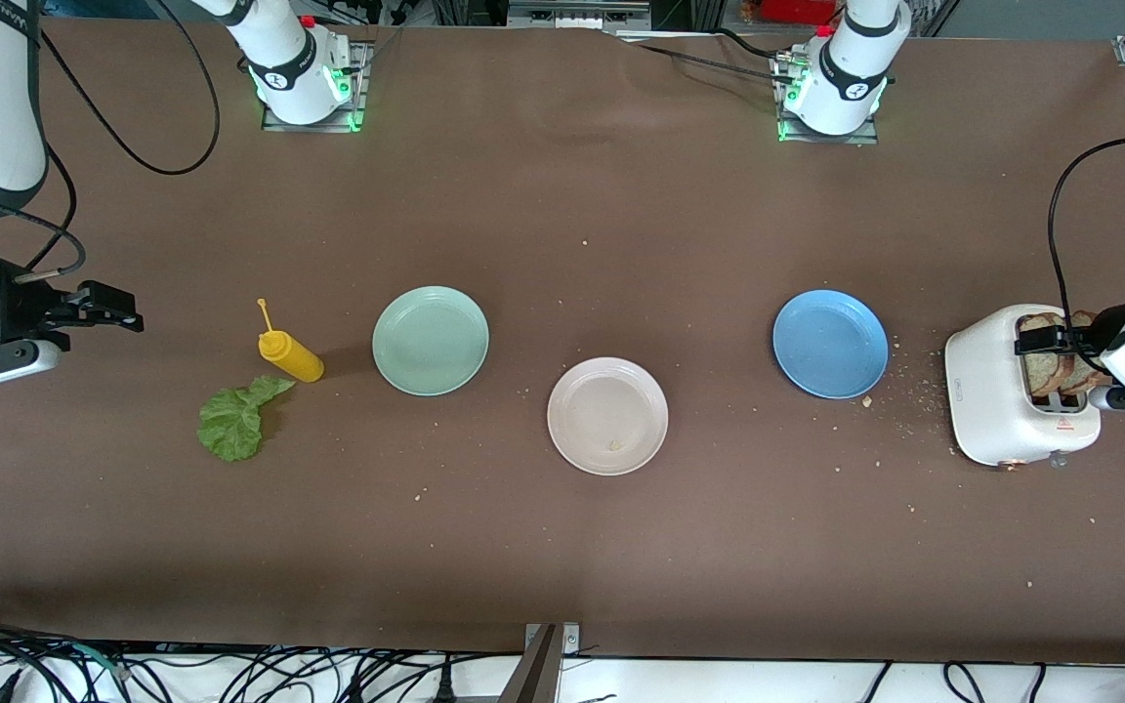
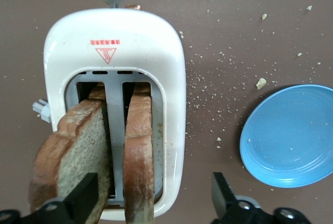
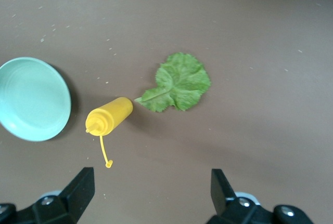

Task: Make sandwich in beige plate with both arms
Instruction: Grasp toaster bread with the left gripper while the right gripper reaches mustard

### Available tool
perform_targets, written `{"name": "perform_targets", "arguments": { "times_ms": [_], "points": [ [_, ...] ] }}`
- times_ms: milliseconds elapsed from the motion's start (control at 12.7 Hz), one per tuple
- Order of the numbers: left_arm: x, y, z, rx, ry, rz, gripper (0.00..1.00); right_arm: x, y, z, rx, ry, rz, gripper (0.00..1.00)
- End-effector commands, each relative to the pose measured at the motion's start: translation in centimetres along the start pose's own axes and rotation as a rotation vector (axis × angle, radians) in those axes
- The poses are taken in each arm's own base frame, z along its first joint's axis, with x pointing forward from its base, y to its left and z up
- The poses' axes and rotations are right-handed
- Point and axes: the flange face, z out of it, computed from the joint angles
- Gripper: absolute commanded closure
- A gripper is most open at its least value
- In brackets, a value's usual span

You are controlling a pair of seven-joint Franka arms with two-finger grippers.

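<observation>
My left gripper (image 2: 153, 200) straddles open over both toast slices (image 2: 140, 151) in the toaster (image 1: 997, 410), beige plate (image 1: 607, 416) bare at its 9 o'clock, right gripper (image 3: 148, 198) open, waiting; risk: pinching both slices.

The white toaster (image 2: 114, 52) carries a red hot-surface warning triangle; its red lettering above is unreadable.
</observation>
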Motion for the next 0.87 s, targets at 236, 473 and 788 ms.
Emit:
{"name": "perform_targets", "arguments": {
  "times_ms": [236,473,788],
  "points": [
    [0.1,-1.1,0.6,0.014,-0.011,0.013,1.00,-4.1,2.6,5.9,0.138,0.102,-0.144,0.02],
    [0.1,-1.6,-3.6,0.020,0.011,0.001,1.00,-5.6,2.6,9.0,0.133,0.131,-0.180,0.04],
    [-0.7,-1.4,-10.4,0.018,-0.001,-0.003,1.00,-7.1,2.4,14.5,0.237,0.255,-0.255,0.02]
  ]
}}
